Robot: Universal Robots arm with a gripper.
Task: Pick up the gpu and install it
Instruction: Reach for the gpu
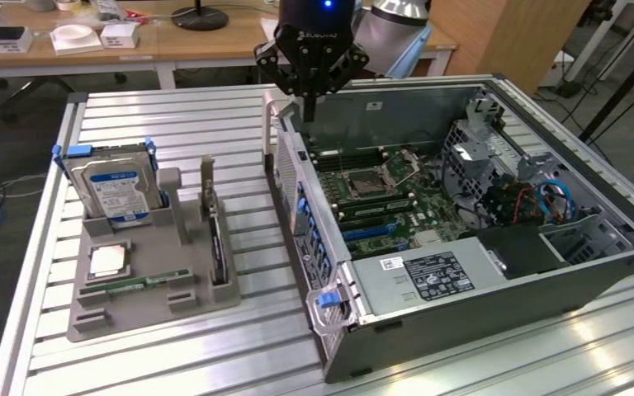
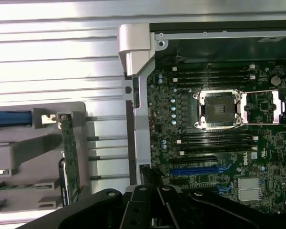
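One gripper [image 1: 308,114] pressed together, empty, over case [image 1: 494,285] edge | gpu [image 1: 217,244] edge-on in tray [image 1: 152,290], face hidden

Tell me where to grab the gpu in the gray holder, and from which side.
I'd take the gpu by its top edge, mid-length, coming straight down, one finger on each flat face. It stands on edge in the gray holder, slotted at both ends, so only the upper edge between the supports looks free.
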